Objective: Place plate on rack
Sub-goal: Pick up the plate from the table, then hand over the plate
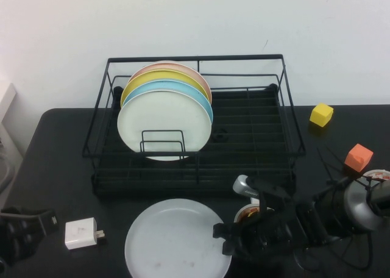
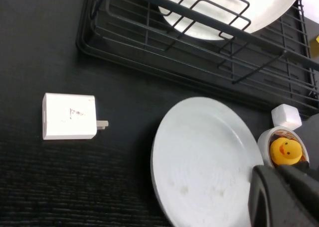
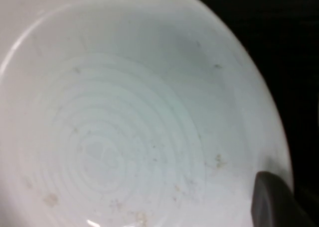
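Plate (image 1: 177,240) lies flat on table (image 1: 55,168), just in front of rack (image 1: 256,141). Right gripper (image 1: 220,238) at plate's right rim; jaws shut. Left gripper (image 1: 18,229) parked at table's left edge, jaws unclear.

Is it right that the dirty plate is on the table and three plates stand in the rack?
Not quite: four plates stand in the rack, the high view shows. The plate does lie on the table, right gripper at its rim, left gripper parked.
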